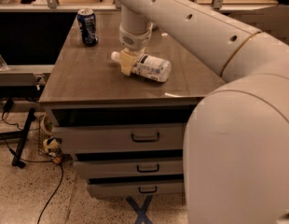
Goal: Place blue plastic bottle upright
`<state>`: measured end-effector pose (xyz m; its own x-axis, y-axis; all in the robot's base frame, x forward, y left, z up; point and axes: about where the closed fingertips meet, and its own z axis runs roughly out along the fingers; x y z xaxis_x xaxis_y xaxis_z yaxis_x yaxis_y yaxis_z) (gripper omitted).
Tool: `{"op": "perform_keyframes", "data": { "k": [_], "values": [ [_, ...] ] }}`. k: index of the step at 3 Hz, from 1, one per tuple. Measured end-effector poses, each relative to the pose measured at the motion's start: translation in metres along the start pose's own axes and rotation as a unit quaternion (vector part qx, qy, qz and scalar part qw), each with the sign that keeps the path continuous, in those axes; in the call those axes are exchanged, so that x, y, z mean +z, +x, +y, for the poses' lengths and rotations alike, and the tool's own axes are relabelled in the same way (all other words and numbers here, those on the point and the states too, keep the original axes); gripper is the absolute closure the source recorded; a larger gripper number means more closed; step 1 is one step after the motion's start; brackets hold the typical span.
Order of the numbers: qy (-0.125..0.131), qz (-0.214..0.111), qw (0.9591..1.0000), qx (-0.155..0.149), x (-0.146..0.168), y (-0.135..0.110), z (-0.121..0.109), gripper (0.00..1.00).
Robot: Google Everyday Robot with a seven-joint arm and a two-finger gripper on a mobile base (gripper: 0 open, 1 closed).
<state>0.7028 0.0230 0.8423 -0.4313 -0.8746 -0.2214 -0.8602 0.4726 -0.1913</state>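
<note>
The blue plastic bottle lies on its side on the brown tabletop. It is clear, with a white label with blue-grey print, and its white cap points left. My gripper comes down from the big white arm and sits over the bottle's neck, just right of the cap, touching or nearly touching it. The bottle's body sticks out to the right of the gripper.
A short dark blue soda can stands upright at the table's back left. Drawers are under the tabletop. Cables and a small basket are on the floor at left. Blue tape marks the floor in front.
</note>
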Motion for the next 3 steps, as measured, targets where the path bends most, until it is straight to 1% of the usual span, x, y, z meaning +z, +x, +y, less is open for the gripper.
{"op": "perform_keyframes", "data": {
  "k": [1, 2, 3],
  "values": [
    [-0.002, -0.044, 0.9988, -0.023, -0.029, -0.007, 0.014, 0.81],
    [-0.011, -0.113, 0.9915, -0.064, -0.076, -0.03, 0.038, 1.0],
    [-0.056, -0.244, 0.9612, -0.117, -0.14, -0.054, 0.055, 1.0]
  ]
}}
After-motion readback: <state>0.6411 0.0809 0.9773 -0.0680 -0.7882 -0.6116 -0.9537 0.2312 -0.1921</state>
